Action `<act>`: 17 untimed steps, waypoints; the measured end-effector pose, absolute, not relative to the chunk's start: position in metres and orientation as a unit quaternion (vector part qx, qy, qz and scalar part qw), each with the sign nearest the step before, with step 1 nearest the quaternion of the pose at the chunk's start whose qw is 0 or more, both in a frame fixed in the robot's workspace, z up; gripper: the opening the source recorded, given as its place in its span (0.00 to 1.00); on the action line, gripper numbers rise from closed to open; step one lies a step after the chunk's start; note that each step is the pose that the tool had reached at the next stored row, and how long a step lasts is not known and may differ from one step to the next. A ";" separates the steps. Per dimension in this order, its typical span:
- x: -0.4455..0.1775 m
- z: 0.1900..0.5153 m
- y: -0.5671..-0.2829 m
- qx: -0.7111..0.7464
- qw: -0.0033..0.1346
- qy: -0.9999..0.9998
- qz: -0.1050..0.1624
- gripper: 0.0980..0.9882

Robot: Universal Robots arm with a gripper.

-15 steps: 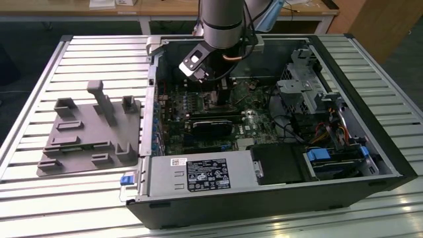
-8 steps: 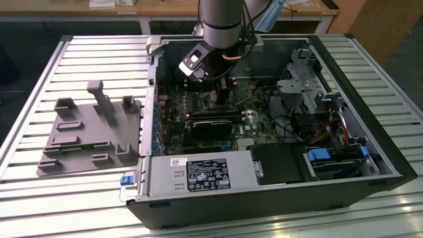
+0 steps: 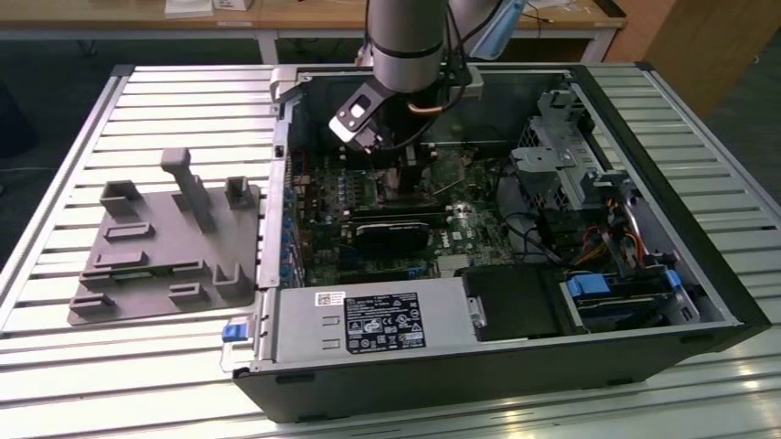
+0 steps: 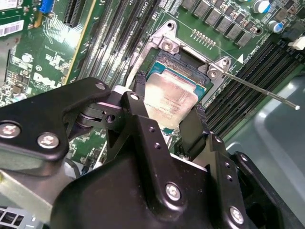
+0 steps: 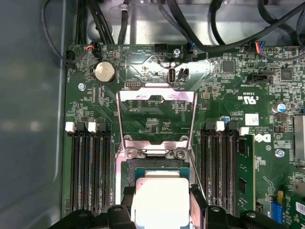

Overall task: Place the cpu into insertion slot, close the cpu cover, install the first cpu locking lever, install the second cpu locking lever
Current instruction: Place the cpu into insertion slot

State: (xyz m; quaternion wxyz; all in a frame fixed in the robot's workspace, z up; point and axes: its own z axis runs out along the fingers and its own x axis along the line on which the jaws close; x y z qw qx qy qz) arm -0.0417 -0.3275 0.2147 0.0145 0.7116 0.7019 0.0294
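Observation:
The cpu (image 4: 171,95) (image 5: 161,191), a small silver-faced square chip, is held level just above the insertion slot (image 4: 190,61) (image 5: 157,165) on the green board. My gripper (image 4: 167,109) (image 5: 162,202) is down over it, and its black fingers (image 4: 138,93) press against two opposite edges of the chip. The cpu cover (image 5: 138,94), a thin silvery frame, stands swung open beyond the slot. One thin locking lever (image 4: 257,88) sticks out free beside the socket. In the exterior view the gripper (image 3: 409,169) reaches into the open computer case.
Long black memory slots (image 5: 90,167) (image 5: 221,162) flank the socket on both sides. Cables (image 5: 200,28) run along the case wall beyond the board. A black graphics card (image 3: 390,224) sits nearby, a drive cage (image 3: 561,155) at the exterior view's right, and a grey fixture tray (image 3: 165,247) outside the case.

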 end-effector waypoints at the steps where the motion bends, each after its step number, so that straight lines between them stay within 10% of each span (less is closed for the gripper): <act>1: -0.042 0.214 -0.327 0.712 0.015 0.702 0.029 0.49; 17: -0.042 0.198 -0.326 0.712 0.014 0.701 0.030 0.49</act>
